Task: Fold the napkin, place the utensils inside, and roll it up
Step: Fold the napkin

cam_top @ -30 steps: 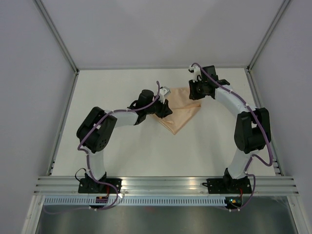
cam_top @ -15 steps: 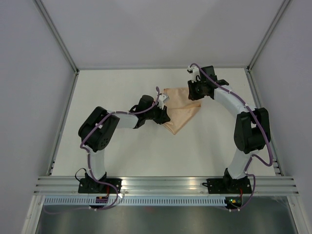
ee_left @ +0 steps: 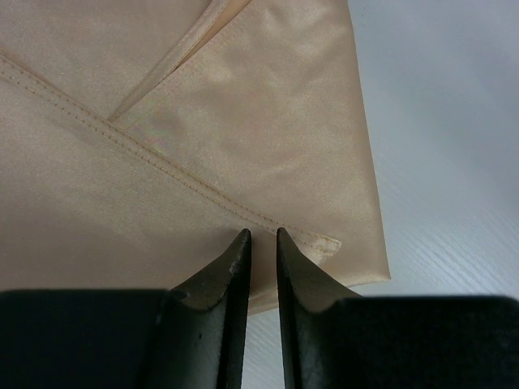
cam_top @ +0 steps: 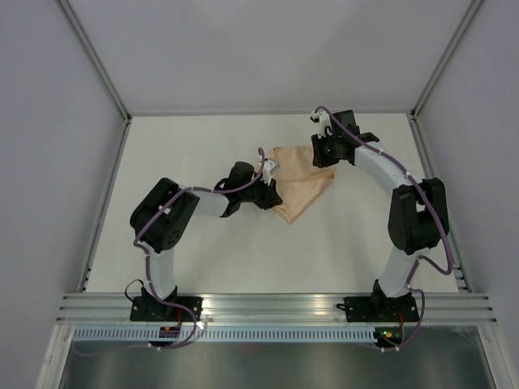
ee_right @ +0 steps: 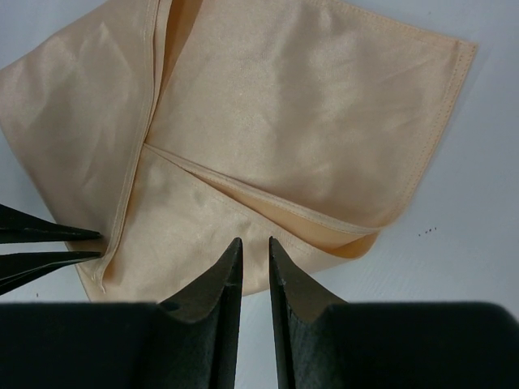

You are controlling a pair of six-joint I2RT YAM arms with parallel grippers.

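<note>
The peach-orange napkin (cam_top: 302,182) lies partly folded on the white table, a rough triangle pointing toward the near edge. Seamed flaps overlap on it in the left wrist view (ee_left: 243,121) and the right wrist view (ee_right: 284,121). My left gripper (cam_top: 274,196) sits at its left edge. Its jaws (ee_left: 263,233) are almost together over the hem, beside a folded corner, and cloth shows between them. My right gripper (cam_top: 322,160) is at the napkin's far right corner, with its jaws (ee_right: 250,241) almost together above the edge. No utensils are in view.
The left gripper's fingers (ee_right: 32,229) show at the left of the right wrist view, touching the napkin's edge. Metal frame posts and grey walls bound the table (cam_top: 203,259), and an aluminium rail runs along its near edge.
The left gripper moved down and a little nearer, and the napkin's outline looks about the same as one second ago. The right arm barely moved.
</note>
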